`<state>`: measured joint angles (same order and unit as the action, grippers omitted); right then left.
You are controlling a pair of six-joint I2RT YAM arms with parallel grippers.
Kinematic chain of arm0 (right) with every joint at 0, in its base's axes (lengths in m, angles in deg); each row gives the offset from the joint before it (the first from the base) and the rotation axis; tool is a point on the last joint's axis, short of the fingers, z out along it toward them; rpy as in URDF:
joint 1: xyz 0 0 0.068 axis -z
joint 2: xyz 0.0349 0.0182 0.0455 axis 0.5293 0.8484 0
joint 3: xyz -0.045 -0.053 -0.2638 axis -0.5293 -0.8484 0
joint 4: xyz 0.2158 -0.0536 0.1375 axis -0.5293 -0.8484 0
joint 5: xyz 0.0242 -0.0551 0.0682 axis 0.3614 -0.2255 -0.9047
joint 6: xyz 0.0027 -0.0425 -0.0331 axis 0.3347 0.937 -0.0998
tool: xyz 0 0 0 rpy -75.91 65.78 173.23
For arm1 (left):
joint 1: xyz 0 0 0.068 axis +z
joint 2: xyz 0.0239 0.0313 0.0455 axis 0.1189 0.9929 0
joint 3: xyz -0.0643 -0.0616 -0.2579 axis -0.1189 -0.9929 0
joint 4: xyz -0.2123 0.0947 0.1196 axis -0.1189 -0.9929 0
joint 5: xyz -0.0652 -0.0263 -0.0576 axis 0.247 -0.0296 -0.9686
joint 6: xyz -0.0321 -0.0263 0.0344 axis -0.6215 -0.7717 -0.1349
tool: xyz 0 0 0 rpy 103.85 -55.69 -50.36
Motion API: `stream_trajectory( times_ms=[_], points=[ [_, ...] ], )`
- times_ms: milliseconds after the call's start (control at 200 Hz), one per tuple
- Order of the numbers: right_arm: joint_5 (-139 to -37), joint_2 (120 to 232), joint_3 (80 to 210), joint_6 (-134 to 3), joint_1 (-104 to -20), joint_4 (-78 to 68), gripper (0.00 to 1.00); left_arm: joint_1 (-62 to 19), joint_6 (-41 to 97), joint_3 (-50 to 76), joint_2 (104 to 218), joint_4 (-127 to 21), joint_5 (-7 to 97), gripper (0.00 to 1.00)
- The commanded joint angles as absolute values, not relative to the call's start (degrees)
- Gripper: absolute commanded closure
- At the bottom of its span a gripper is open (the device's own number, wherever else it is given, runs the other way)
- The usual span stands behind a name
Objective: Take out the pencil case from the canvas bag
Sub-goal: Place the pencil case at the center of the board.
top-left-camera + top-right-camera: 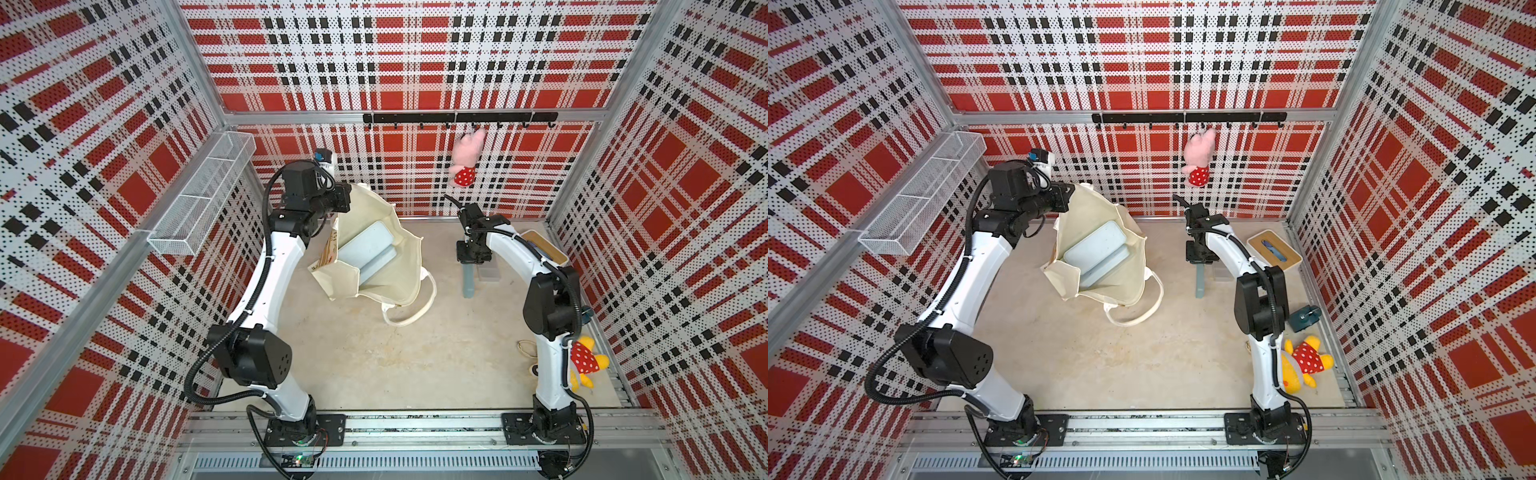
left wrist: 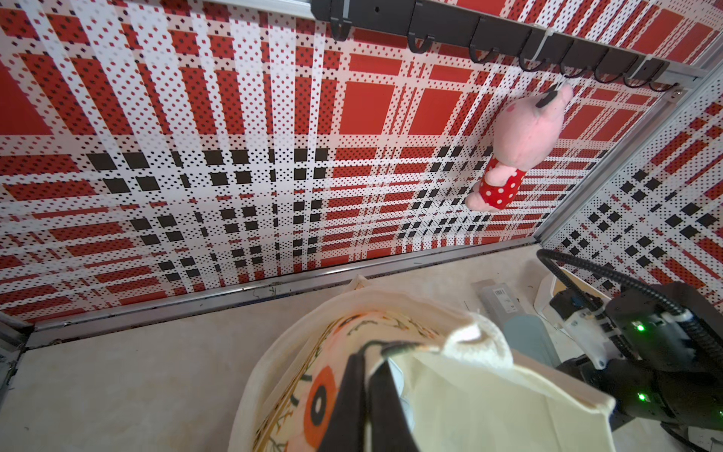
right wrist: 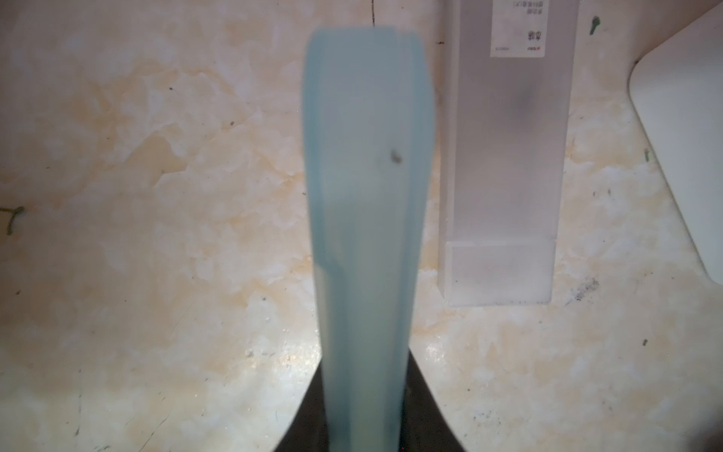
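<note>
Left gripper (image 2: 371,358) clamped shut on the top rim of the canvas bag (image 1: 407,262); bag stands on the tabletop (image 1: 374,353), mouth gaping; flat pale-blue item (image 1: 365,249) lies inside the bag; right gripper (image 3: 365,411) clamped on the pencil case (image 1: 468,282), outside the bag and well to its right; frosted box (image 1: 488,272) lies just beyond the pencil case, farther from the bag.

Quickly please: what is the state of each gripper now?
Left gripper: closed, pinching the rim of the bag.
Right gripper: closed on the blue case, outside the bag.
</note>
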<state>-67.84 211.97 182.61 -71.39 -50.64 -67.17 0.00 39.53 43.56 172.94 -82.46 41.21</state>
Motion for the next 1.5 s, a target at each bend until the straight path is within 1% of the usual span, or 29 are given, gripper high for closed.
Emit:
stream_trajectory(
  times_ms=[0,120,346,461,556,616,752,987,1137,1192,1283,1388,1493],
  points=[
    [-63.00,216.20,188.78,-70.91,-50.44,-72.75,0.97,0.19,39.10,44.63,169.01,-73.42,41.59,1.00],
    [-61.48,221.15,194.97,-71.88,-50.36,-75.54,0.96,0.41,39.35,43.56,168.32,-73.42,41.68,1.00],
    [-61.79,227.09,203.04,-72.30,-49.96,-76.99,0.96,0.28,39.06,41.31,167.24,-73.25,41.20,1.00],
    [-64.29,228.12,204.75,-70.27,-49.68,-75.05,0.96,0.19,39.06,41.20,167.01,-73.34,41.07,1.00],
    [-71.06,227.94,204.76,-67.58,-48.63,-72.60,0.96,0.32,38.97,41.11,166.75,-73.42,41.10,1.00],
    [-72.55,228.48,205.75,-66.91,-47.71,-72.91,0.96,0.31,39.01,41.13,166.72,-73.42,40.98,1.00],
    [-68.80,230.34,209.93,-66.24,-46.76,-76.08,0.96,0.17,38.74,41.11,166.91,-73.43,40.67,1.00],
    [-65.94,231.62,210.27,-68.15,-46.72,-76.54,0.95,-0.19,38.55,41.64,167.40,-73.42,40.60,1.00],
    [-65.17,233.45,211.75,-68.65,-46.61,-76.66,0.91,-0.21,38.59,41.72,167.46,-73.67,40.46,1.00],
    [-65.05,233.94,212.34,-68.74,-46.55,-76.39,0.89,-0.21,38.71,41.64,167.53,-73.69,40.61,1.00],
    [-65.45,234.73,213.00,-68.91,-46.31,-75.72,0.82,-0.28,38.74,41.72,167.73,-73.86,40.53,1.00],
    [-66.21,235.00,213.09,-69.22,-46.02,-75.15,0.70,-0.28,38.50,41.83,167.98,-73.84,40.13,1.00],
    [-67.42,234.83,212.93,-69.18,-46.02,-74.17,0.62,-0.38,38.49,41.99,168.24,-73.86,40.14,1.00]
  ],
)
